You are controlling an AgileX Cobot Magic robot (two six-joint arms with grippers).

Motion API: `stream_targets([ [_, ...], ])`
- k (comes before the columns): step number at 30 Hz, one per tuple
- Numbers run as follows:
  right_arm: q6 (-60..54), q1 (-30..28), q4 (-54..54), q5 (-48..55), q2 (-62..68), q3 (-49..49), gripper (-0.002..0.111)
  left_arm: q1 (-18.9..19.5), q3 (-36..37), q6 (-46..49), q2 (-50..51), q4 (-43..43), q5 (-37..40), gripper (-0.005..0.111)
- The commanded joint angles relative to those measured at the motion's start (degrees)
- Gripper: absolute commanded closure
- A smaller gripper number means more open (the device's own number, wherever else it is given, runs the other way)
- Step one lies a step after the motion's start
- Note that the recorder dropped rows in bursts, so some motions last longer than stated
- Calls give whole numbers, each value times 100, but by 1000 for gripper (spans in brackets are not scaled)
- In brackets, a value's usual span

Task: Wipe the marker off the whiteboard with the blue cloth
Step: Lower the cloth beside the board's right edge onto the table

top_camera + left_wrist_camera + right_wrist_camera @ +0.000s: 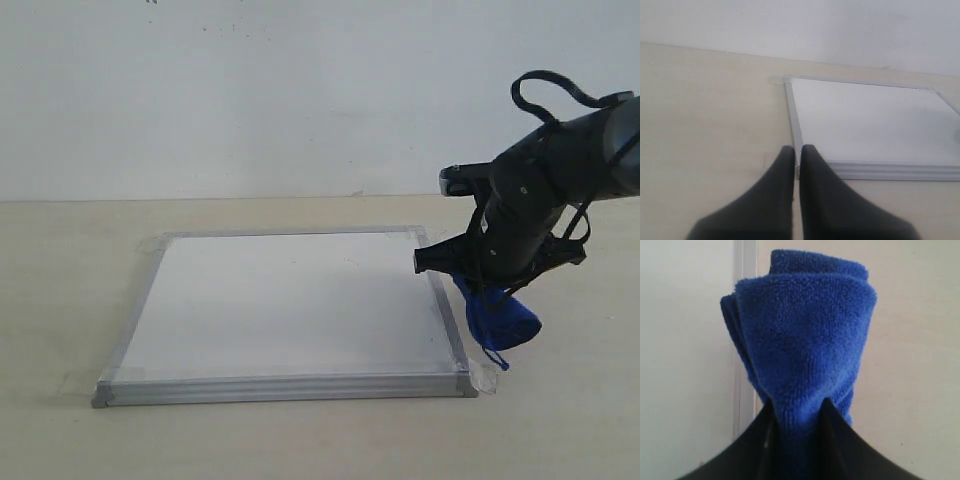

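The whiteboard (290, 310) lies flat on the table, its white face bare; no red marker line shows on it in any view. The blue cloth (497, 318) hangs bunched just past the board's right edge, above the table, with my right gripper (478, 272) shut on it. In the right wrist view the blue cloth (800, 340) bulges out between the dark fingers (840, 440), beside the board's metal frame (745, 330). My left gripper (797, 150) is shut on nothing, its tips by the whiteboard (870, 120) corner; it is out of the exterior view.
The board rests on a pale wooden table (60, 300) in front of a white wall (250, 90). Clear tape tabs (487, 378) hold the board's corners. The right arm (560, 170) with its cable loop reaches in from the right.
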Motion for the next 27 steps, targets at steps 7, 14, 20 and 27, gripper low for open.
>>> stream_targets([
  [7, 196, -100, -253, -608, 138, 1, 109, -12, 15, -57, -15, 2, -51, 103],
  [14, 591, -155, -406, -891, 392, 1, 109, -12, 15, -57, -15, 2, -51, 103],
  [20, 786, -155, -577, -998, 421, 1, 107, -12, 15, -57, -15, 2, -51, 103],
  [27, 813, -155, -579, -965, 421, 1, 66, -12, 15, -57, -15, 2, -51, 103],
])
